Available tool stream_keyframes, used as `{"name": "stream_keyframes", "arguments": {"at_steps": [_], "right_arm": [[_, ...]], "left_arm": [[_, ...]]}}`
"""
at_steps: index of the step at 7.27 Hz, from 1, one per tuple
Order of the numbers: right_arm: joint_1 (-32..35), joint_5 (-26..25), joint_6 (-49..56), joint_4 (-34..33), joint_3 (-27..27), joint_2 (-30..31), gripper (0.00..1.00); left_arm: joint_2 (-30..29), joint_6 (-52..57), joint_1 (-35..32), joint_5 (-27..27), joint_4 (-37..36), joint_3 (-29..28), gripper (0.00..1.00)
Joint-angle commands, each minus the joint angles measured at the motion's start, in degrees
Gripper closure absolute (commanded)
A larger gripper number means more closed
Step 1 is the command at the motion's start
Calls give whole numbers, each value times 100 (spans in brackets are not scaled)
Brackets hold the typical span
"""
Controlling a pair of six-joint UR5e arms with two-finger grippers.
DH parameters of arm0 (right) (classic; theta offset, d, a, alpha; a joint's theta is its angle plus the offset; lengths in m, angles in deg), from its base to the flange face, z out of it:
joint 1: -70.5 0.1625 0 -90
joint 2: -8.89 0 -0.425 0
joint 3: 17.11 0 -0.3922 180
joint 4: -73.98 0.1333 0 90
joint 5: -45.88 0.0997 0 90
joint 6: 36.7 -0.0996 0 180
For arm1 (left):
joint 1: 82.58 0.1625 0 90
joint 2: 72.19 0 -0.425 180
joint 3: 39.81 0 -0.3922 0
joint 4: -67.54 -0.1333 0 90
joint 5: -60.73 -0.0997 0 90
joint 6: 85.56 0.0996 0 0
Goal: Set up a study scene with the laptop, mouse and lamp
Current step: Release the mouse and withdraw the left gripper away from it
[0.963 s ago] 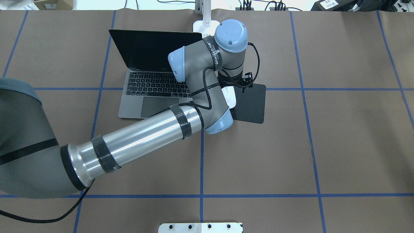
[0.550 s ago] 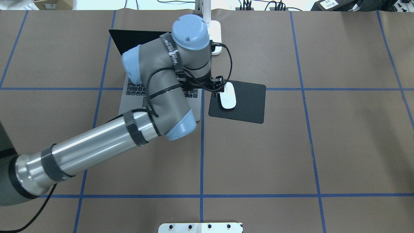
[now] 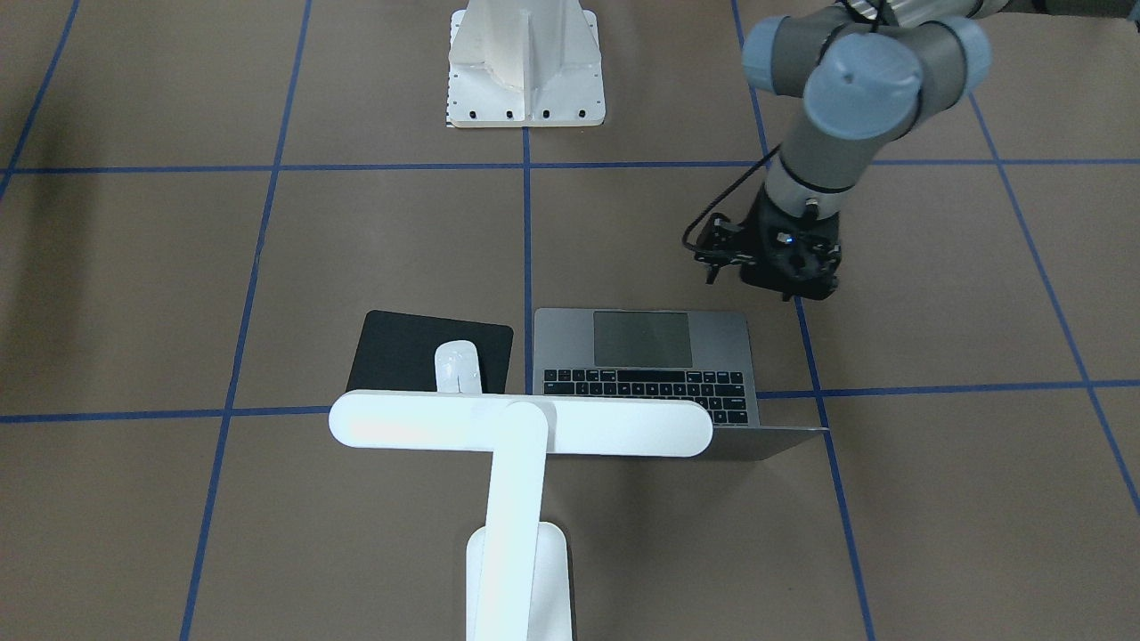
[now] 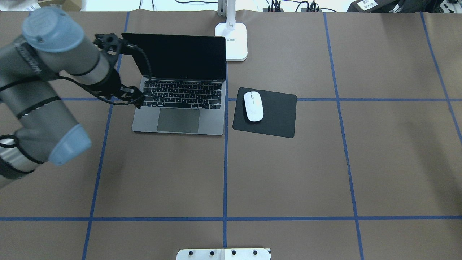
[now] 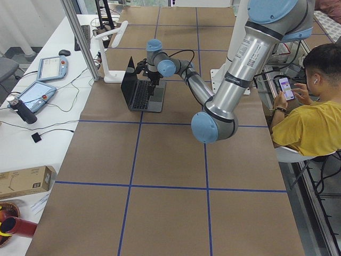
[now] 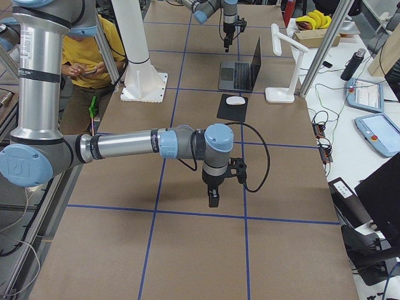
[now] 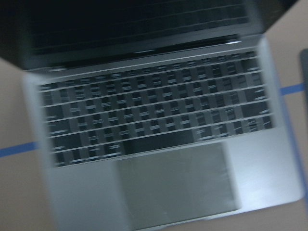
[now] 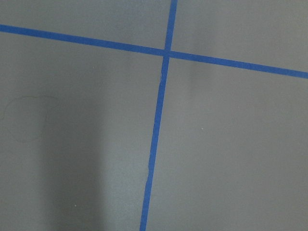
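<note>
Laptop [image 4: 178, 108] sits open on the table [image 4: 288, 173], lid upright, keyboard and trackpad facing the robot. Mouse [image 4: 253, 106] lies on the black mat [image 4: 278, 115] just beside the laptop's right edge. Lamp [image 3: 521, 425] stands behind both, its bar head spanning behind the mouse and keyboard. All three items look placed, so the judged step is getting clear of the layout. Left gripper [image 3: 797, 283] hangs pointing down just off the laptop's left front corner, apparently above the table. Its fingers are wide open, and the left wrist view is blurred. Right gripper [image 6: 214, 199] hangs over bare table well apart from the scene, fingers likewise wide open. Recommended: raise the left gripper straight up before any sideways travel, and keep its cable loop off the lid edge.
</note>
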Motion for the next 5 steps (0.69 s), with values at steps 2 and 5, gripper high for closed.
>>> {"name": "stream_keyframes", "arguments": {"at_steps": [2,5], "right_arm": [[104,116,-164,92,16,27,0],[130,116,-173,92,25,71,0]], "left_arm": [[1781,2684,-1757,634,-17,436,0],[3198,3815,-3342,910,89,322,0]]}}
